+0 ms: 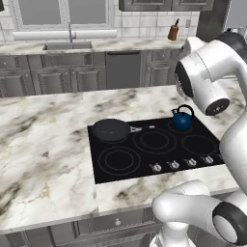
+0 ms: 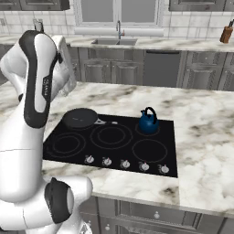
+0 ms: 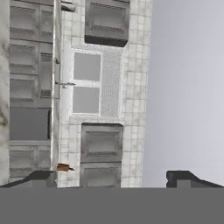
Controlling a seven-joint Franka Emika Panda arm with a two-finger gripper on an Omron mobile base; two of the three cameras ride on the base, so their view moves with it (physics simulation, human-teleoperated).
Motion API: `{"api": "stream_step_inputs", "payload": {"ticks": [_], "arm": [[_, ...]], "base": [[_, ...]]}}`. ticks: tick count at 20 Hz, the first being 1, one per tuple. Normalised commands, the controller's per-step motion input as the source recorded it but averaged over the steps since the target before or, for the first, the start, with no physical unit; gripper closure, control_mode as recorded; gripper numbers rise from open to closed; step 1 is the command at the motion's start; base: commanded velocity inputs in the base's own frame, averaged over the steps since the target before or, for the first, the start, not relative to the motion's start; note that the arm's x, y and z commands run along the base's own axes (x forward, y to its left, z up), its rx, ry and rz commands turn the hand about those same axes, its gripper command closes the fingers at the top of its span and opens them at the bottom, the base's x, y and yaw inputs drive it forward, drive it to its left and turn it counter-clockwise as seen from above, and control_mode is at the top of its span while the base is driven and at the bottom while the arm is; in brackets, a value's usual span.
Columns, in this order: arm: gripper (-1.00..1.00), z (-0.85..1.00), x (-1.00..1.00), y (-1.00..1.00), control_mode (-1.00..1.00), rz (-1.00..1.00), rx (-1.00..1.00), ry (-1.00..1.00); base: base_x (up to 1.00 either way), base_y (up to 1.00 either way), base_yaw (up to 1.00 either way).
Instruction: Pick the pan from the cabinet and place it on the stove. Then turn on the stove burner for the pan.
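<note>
The black pan (image 1: 111, 130) (image 2: 80, 118) sits on the back-left stove burner of the black glass stove (image 1: 103, 174) (image 2: 170, 133), its thin silver handle pointing right. Another stove burner (image 1: 118, 160) (image 2: 66, 144) in front of it is bare. My gripper (image 3: 111, 179) is open, with nothing between its fingertips (image 3: 41, 177). It is raised away from the stove and looks, rolled sideways, at the far wall. Grey raised-panel cabinet doors (image 3: 101, 144) flank a window (image 3: 86, 83) there.
A small blue kettle (image 1: 182, 119) (image 2: 148, 121) stands on the back-right burner. A row of silver knobs (image 1: 173, 165) (image 2: 124, 163) lines the stove's front edge. Marble counter (image 1: 43, 144) (image 2: 205, 137) surrounds it. The far counter holds a sink (image 1: 67, 46) and a knife block (image 1: 173, 32).
</note>
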Motion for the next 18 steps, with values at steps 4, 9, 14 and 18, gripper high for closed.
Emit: {"api": "stream_step_inputs", "payload": {"ticks": [4,9,14,18], "arm": [[-1.00,0.40,-0.11,0.08,-1.00,0.00,0.65,0.12],[-1.00,0.42,-0.07,-0.01,-1.00,0.02,0.57,0.25],[-1.00,0.63,-0.09,0.00,-1.00,0.03,0.50,0.38],[-1.00,0.63,-0.12,0.01,-1.00,0.02,0.47,0.44]], "base": [[0.00,0.00,0.00],[0.00,0.00,0.00],[0.00,0.00,0.00],[0.00,0.00,0.00]]}}
